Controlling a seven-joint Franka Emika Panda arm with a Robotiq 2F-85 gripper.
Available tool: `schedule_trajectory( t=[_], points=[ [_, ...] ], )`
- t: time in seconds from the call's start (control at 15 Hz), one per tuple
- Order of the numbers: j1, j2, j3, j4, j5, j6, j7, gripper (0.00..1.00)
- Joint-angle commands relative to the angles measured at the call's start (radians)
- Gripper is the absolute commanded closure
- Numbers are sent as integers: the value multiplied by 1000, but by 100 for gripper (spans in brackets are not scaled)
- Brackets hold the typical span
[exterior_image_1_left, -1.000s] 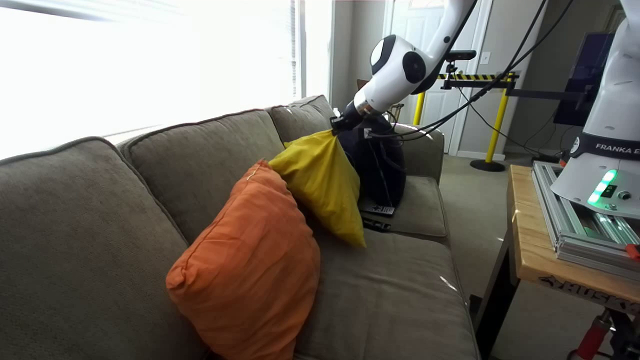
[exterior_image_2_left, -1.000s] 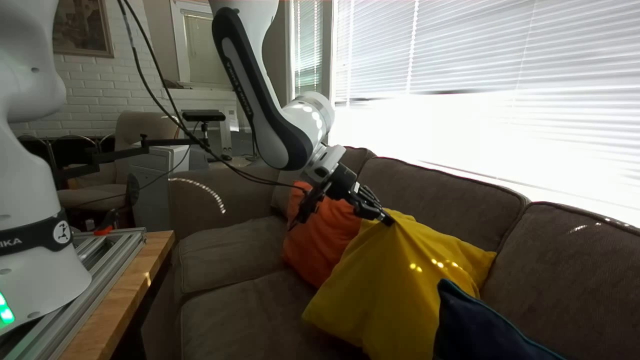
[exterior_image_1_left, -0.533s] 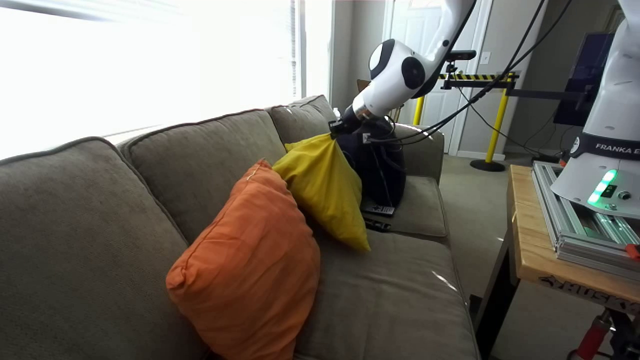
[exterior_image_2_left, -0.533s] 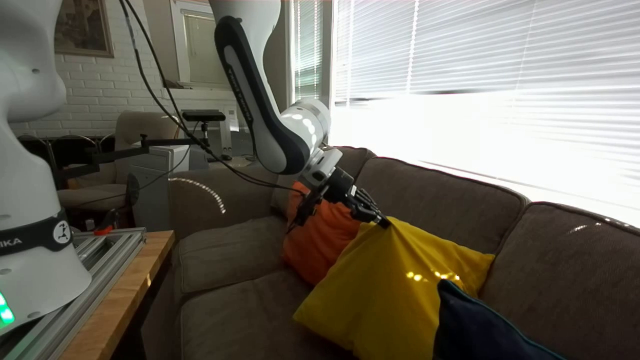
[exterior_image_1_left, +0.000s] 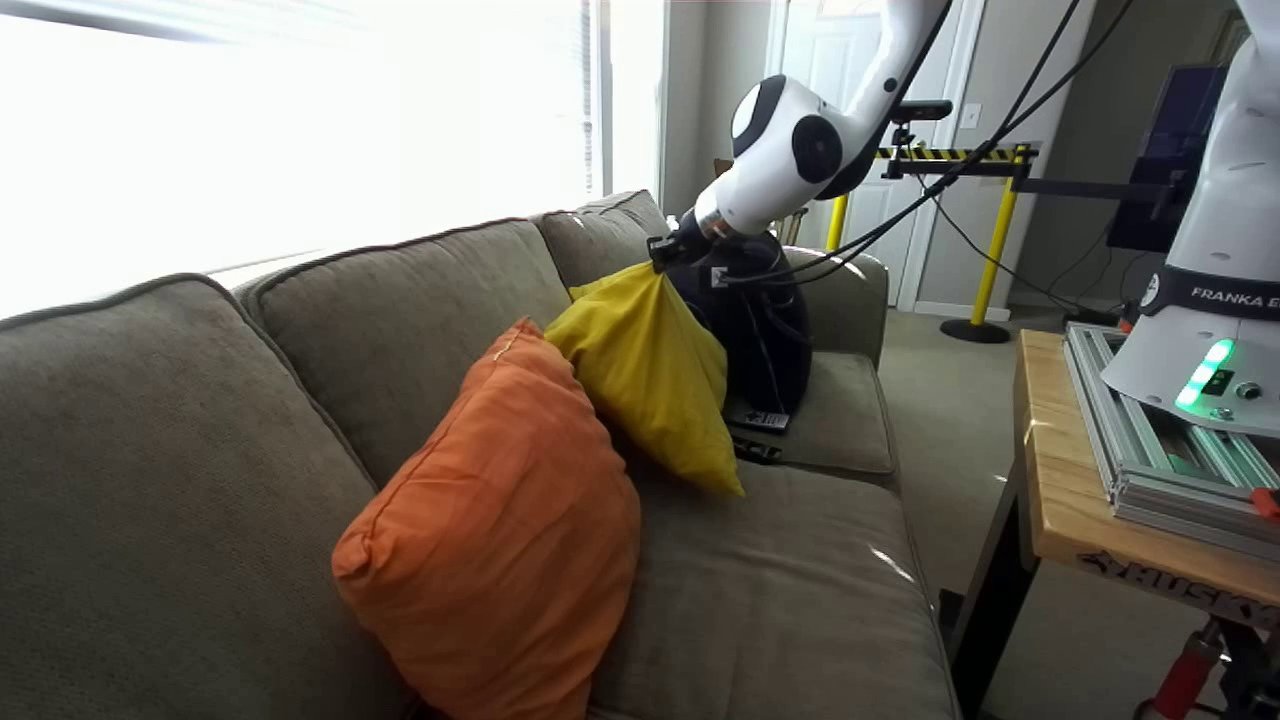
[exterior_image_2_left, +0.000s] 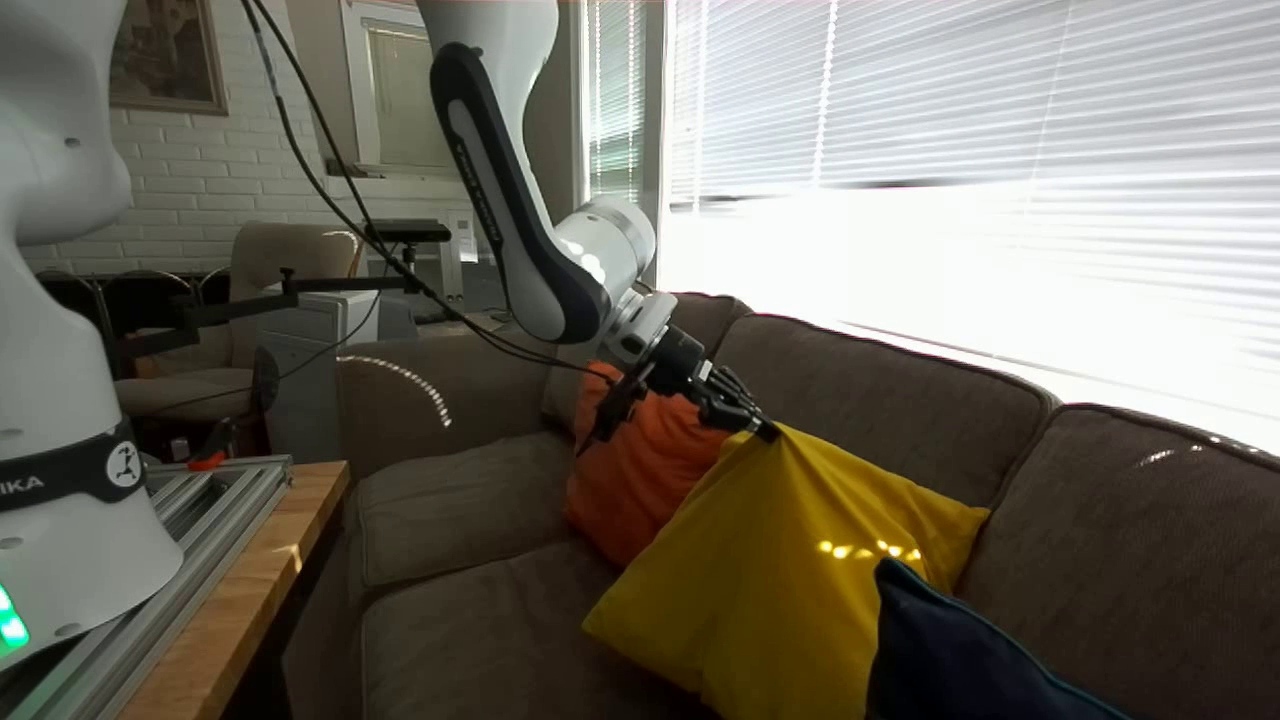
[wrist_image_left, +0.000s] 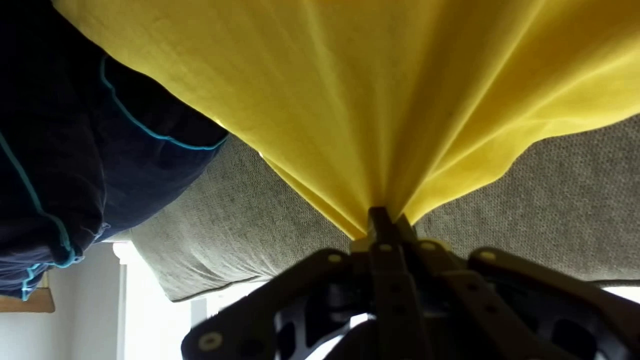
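My gripper (wrist_image_left: 393, 220) is shut on a pinched fold of the yellow pillow (wrist_image_left: 350, 100). Creases fan out from the fingertips in the wrist view. In both exterior views the yellow pillow (exterior_image_1_left: 650, 380) leans on the sofa, drawn to a peak where the gripper (exterior_image_1_left: 660, 260) grips it. Part of it still seems to rest on the seat and against the backrest. An orange pillow (exterior_image_1_left: 500, 540) lies on one side of it. On the other side is a dark blue pillow (exterior_image_2_left: 965, 650) with teal piping, which shows at the left of the wrist view.
The brown sofa (exterior_image_1_left: 780, 600) runs beneath the pillows, its backrest (exterior_image_2_left: 880, 400) along the window. A remote (exterior_image_1_left: 762, 420) and a black object (exterior_image_1_left: 757, 450) lie on the seat near the dark pillow. The robot's wooden bench (exterior_image_1_left: 1045, 450) stands opposite. Cables (exterior_image_2_left: 300, 150) hang along the arm.
My gripper has shifted slightly with the yellow pillow still pinched, dipping and then rising a little. The pillow's lower corner has swung out a bit toward the sofa's front. The orange pillow stays put.
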Motion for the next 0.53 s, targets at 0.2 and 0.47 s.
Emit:
schedule_trajectory(
  t=[0.2, 0.47],
  points=[
    [46, 9, 1, 8, 110, -85, 29, 100],
    [55, 7, 0, 19, 154, -97, 29, 100]
  ],
)
